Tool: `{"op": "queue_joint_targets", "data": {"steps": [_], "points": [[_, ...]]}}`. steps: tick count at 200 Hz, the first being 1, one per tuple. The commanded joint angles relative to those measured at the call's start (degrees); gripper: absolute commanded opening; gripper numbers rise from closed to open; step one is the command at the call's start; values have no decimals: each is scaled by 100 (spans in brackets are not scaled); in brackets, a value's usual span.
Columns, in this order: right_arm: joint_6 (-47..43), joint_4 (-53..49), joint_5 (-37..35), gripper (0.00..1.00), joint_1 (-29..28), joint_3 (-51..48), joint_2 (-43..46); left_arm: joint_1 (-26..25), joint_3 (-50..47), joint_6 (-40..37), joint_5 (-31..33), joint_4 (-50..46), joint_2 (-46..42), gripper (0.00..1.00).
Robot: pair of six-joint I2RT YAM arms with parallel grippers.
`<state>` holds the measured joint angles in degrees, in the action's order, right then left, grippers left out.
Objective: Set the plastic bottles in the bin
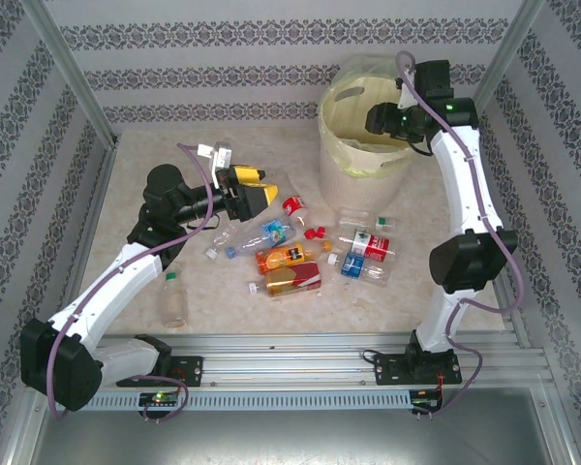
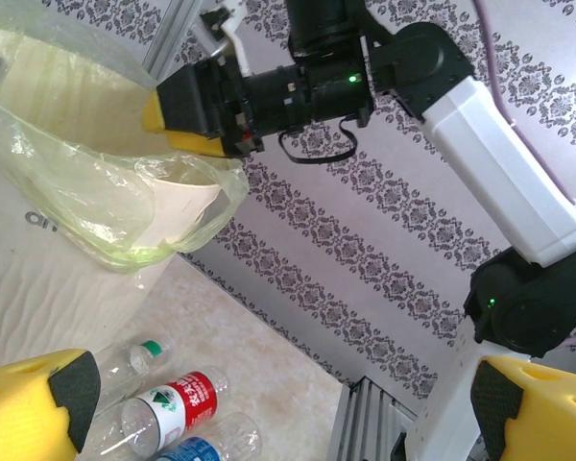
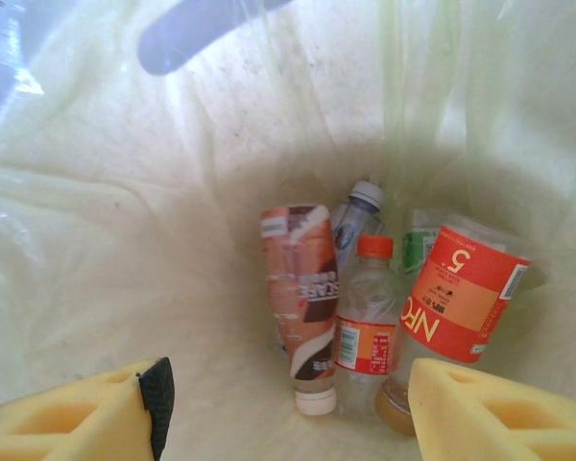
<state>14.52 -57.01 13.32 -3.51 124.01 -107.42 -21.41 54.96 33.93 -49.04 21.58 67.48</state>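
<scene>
The table is pale marbled beige, closed in at 9, 12 and 3 o'clock by walls papered in grey damask stripes on white — the same paper shows in the left wrist view. Metal posts rise at 11 and 1 o'clock, and a slotted aluminium rail runs across at 6 o'clock.

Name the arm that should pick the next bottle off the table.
Probably left. The open left gripper hovers beside the bottles on the table; the right gripper is away over the bin.
</scene>
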Motion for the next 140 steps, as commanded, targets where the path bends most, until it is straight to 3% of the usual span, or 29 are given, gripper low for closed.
{"op": "queue_joint_targets", "data": {"steps": [1, 45, 73, 101, 140], "points": [[-177, 101, -80, 67, -5, -10, 458, -33, 67, -176, 26, -16, -96, 100], [-327, 467, 10, 70, -103, -609, 1130, -38, 146, -666, 291, -613, -139, 100], [-181, 1378, 239, 74, -243, -2049, 2117, -50, 241, -1053, 587, -1193, -196, 100], [-15, 1869, 423, 76, -486, -3219, 3011, -67, 377, -1509, 1227, -2069, -210, 100], [94, 2513, 813, 81, -930, -4708, 4217, -72, 584, -1575, 2397, -3271, -327, 100]]}}
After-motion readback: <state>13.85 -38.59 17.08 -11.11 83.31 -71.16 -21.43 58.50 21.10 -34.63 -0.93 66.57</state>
